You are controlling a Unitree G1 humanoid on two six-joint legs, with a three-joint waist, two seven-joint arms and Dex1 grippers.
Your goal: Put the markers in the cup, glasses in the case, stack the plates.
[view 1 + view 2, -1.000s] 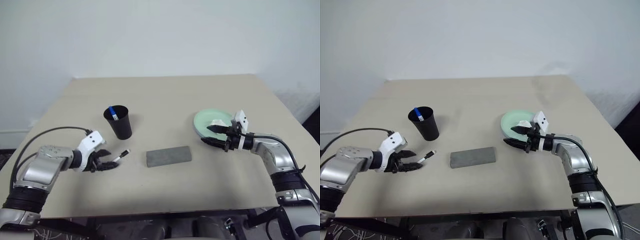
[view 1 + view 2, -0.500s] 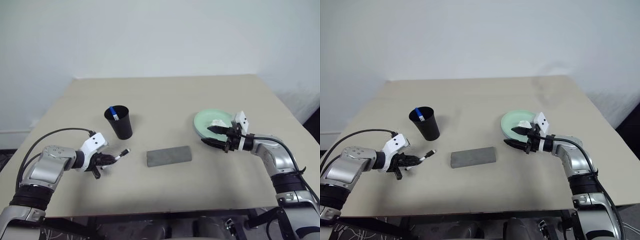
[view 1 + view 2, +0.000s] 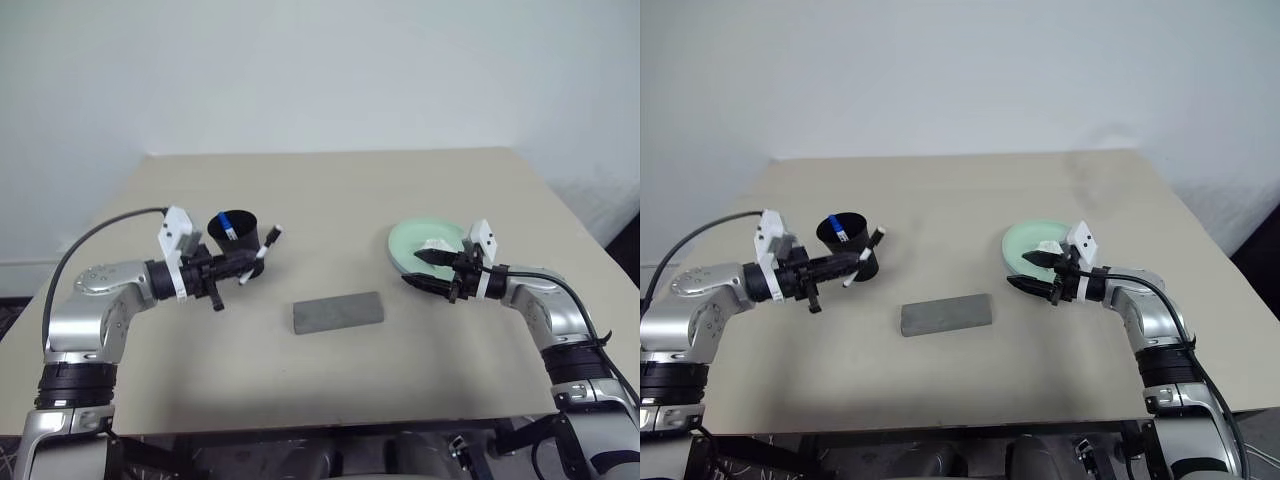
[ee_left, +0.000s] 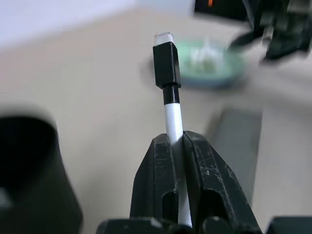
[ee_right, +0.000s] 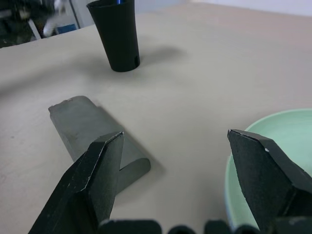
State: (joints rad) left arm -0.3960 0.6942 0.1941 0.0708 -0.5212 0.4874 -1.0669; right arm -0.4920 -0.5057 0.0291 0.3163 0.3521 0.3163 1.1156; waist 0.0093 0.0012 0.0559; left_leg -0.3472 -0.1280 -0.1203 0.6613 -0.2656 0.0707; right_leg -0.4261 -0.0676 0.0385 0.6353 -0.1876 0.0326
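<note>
Nearest us lies the flat grey rectangular glasses case [image 3: 338, 312], matte and fabric-like, resting on the beige table [image 3: 330, 200] between our two arms. We judge it light but broad, best taken across its narrow width.

Just beyond it on our left, our left gripper [image 3: 244, 266] is clamped on the thin white marker with the black cap [image 4: 170, 97], pinching the white barrel with the capped end jutting out past the fingertips, above the table and just beside the black tapered plastic cup [image 3: 234, 240]. We expect the marker to be light, stiff and smooth, so a pinch mid-barrel suits it, though it could pivot or slip. The cup looks light and easy to tip; a blue-capped marker [image 3: 228, 226] stands inside it.

On our right, our right gripper [image 3: 427, 270] hangs with its jaws wide apart and empty at the near rim of the round mint green plate [image 3: 408, 245], shallow, glossy and rigid, best gripped at the rim. A crumpled white tissue [image 3: 436, 245] lies on the plate.
</note>
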